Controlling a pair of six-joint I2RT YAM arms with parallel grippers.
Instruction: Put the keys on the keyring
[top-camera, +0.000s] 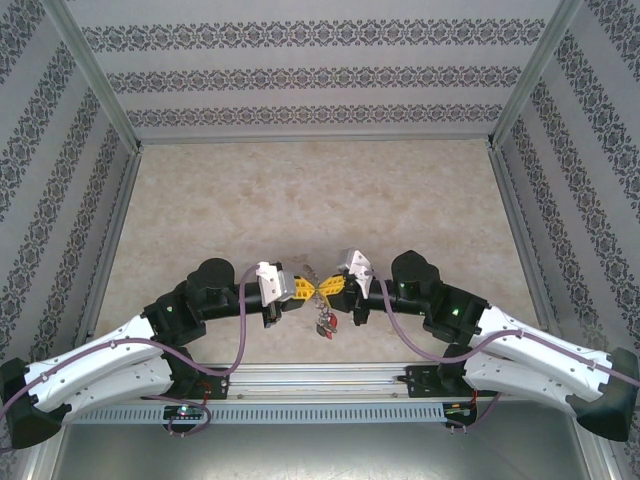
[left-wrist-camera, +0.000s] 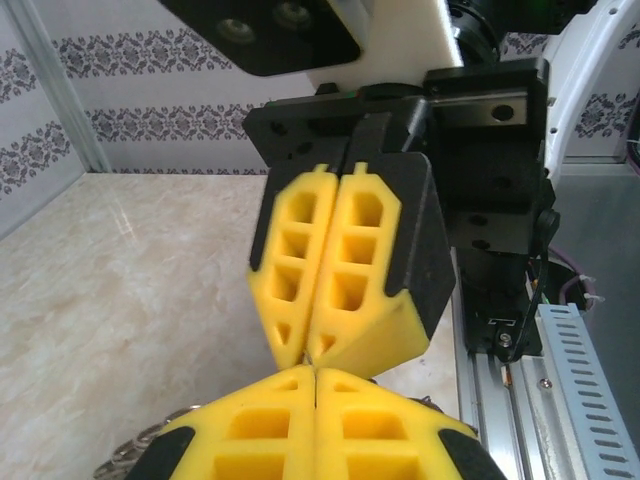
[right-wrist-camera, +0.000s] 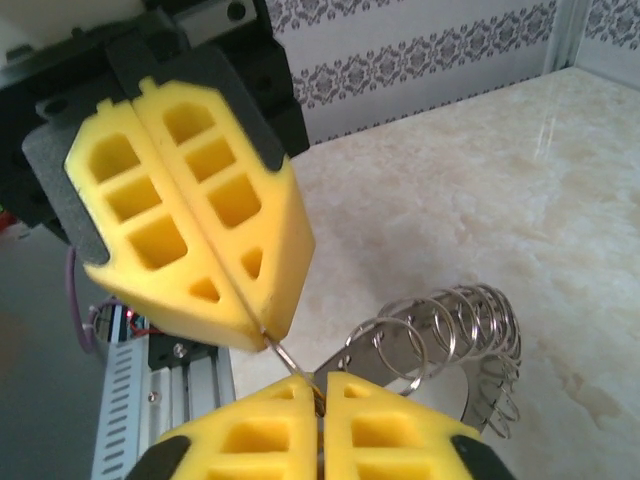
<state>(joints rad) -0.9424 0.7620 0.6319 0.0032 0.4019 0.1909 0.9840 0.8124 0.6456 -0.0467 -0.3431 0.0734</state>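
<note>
Keyring (right-wrist-camera: 440, 330) comes first: a silvery coil of many thin loops, held up off the bench (top-camera: 300, 190) near the middle of its near edge. It sits just beside the spot where the two grippers meet. From the right wrist, one thin strand of the keyring runs out of the coil and across the small gap between the yellow tips. Its lower end enters the seam of the right gripper (right-wrist-camera: 320, 400), and its upper end meets the tip of the left gripper (right-wrist-camera: 262, 335). From the left wrist, a scalloped stretch of the ring's rim shows low down, just beside that arm's own fingers.

The keys (top-camera: 326, 325) hang in a small bunch directly under the meeting point, on the side toward the near edge, with a red head showing among them. From above I cannot tell whether they touch the bench or how they are attached.

The left gripper is shut and the right one is nearly shut, still closing, pinching only the thin wire. They face each other tip to tip, the left gripper (top-camera: 312, 289) reaching in from the left side and the right gripper (top-camera: 327, 287) from the right.

A metal rail (top-camera: 320, 380) runs along the near edge behind the arms. Patterned walls (top-camera: 320, 75) close the far edge and both sides.
</note>
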